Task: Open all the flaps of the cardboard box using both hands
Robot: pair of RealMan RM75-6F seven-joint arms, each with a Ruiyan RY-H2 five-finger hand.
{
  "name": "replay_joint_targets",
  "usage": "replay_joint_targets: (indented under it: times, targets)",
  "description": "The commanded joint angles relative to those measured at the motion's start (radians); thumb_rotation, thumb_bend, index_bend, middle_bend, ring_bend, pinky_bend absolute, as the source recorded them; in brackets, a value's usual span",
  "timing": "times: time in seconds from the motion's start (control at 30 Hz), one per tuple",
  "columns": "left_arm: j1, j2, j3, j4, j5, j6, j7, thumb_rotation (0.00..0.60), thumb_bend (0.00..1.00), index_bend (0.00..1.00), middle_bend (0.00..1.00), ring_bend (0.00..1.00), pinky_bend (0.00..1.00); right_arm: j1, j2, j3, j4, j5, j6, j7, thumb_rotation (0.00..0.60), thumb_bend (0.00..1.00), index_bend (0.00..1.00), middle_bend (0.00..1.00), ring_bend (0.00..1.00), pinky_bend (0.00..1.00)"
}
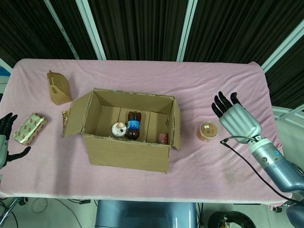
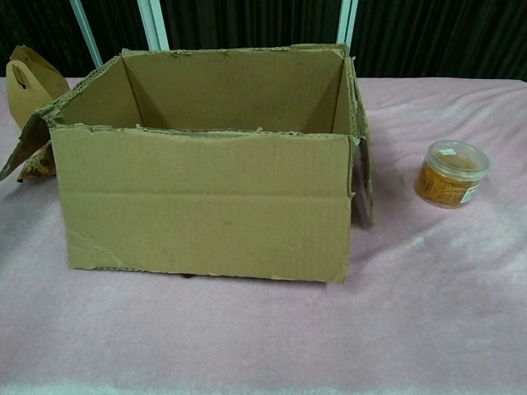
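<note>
- The bench [image 1: 228, 85], under a pink cloth, carries everything.
- The cardboard box [image 1: 127, 130] sits near the bench's middle, open on top, its left flap [image 1: 76, 114] angled outward and its right flap [image 1: 176, 124] hanging down the side.
- The right hand [image 1: 236, 118] hovers right of the box, fingers [image 1: 221, 101] spread, holding nothing.
- The left hand [image 1: 5, 137] shows at the left edge, fingers apart, empty.
- A small paper carton [image 1: 58, 88] stands upper left.
- A gold wrapped packet [image 1: 29, 128] lies near the left hand.
- A bottle [image 1: 133, 125] lies inside the box.
- A clear round tub [image 1: 208, 131] sits between box and right hand.
</note>
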Motion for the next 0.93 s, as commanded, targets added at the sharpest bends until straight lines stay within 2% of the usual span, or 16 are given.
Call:
replay_joint_targets:
  times: [0.03,0.17,0.23,0.33,0.5,0.7,0.93]
  targets:
    - [0.000,0.000,0.003,0.000,0.002,-0.001,0.009,0.600,0.17,0.00,0.00,0.00,0.00,-0.096,-0.079,0.022,0.024,-0.005,0.131,0.078,0.600,0.31,0.07,0.10,0.05,0.23]
    - [0.001,-0.002,0.006,0.000,0.007,0.009,0.036,0.600,0.17,0.00,0.00,0.00,0.00,-0.217,-0.194,0.048,0.046,-0.014,0.303,0.204,0.600,0.31,0.00,0.07,0.05,0.23]
    - [0.003,-0.002,0.007,0.000,0.009,0.013,0.049,0.600,0.17,0.00,0.00,0.00,0.00,-0.272,-0.244,0.052,0.053,-0.021,0.364,0.276,0.600,0.30,0.00,0.04,0.02,0.23]
    - [0.007,-0.004,0.010,-0.002,0.012,0.024,0.071,0.600,0.17,0.00,0.00,0.00,0.00,-0.365,-0.323,0.042,0.087,-0.066,0.458,0.413,0.600,0.30,0.00,0.00,0.00,0.23]
    - [0.008,-0.008,0.012,0.002,0.020,0.038,0.100,0.600,0.16,0.00,0.00,0.00,0.00,-0.481,-0.413,0.008,0.185,-0.155,0.560,0.561,0.600,0.30,0.00,0.00,0.00,0.23]
    - [0.012,-0.013,0.011,0.013,0.024,0.053,0.115,0.600,0.16,0.00,0.00,0.00,0.00,-0.588,-0.487,-0.028,0.325,-0.202,0.604,0.688,0.600,0.30,0.00,0.00,0.00,0.23]
    - [0.012,-0.018,0.013,0.014,0.029,0.054,0.124,0.600,0.16,0.00,0.00,0.00,0.00,-0.641,-0.543,-0.026,0.441,-0.246,0.618,0.780,0.600,0.29,0.00,0.00,0.00,0.23]
